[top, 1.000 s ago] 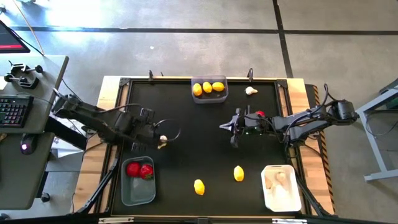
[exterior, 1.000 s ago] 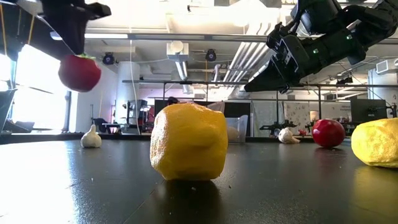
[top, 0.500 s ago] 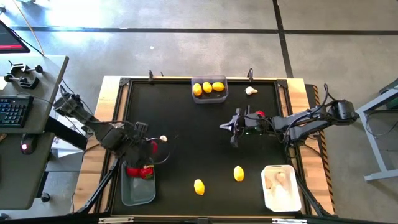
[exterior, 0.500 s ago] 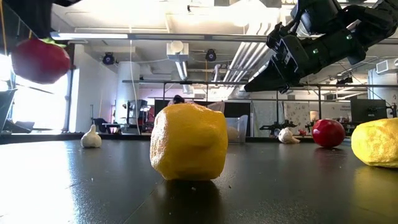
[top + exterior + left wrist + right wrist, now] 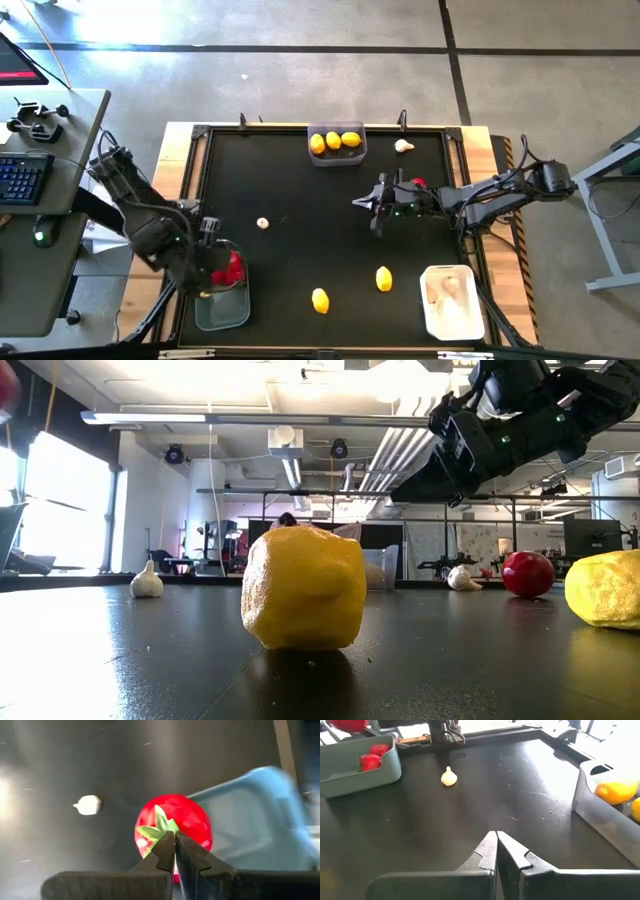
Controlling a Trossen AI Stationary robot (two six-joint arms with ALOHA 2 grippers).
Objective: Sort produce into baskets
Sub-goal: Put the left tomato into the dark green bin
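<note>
Strawberry-red fruit (image 5: 172,827) dangles by its green top, pinched in the left gripper (image 5: 174,841) over the grey basket (image 5: 222,305); looks light, rigid, slippery. Right gripper (image 5: 374,207) hovers mid-table, fingers together, empty.

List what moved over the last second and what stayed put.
The left tool, shut on the red fruit by its green top, swung from mid-table to the grey basket at the front-left corner. The right tool stayed shut and idle at mid-table. The garlic bulb and lemons kept their places.
</note>
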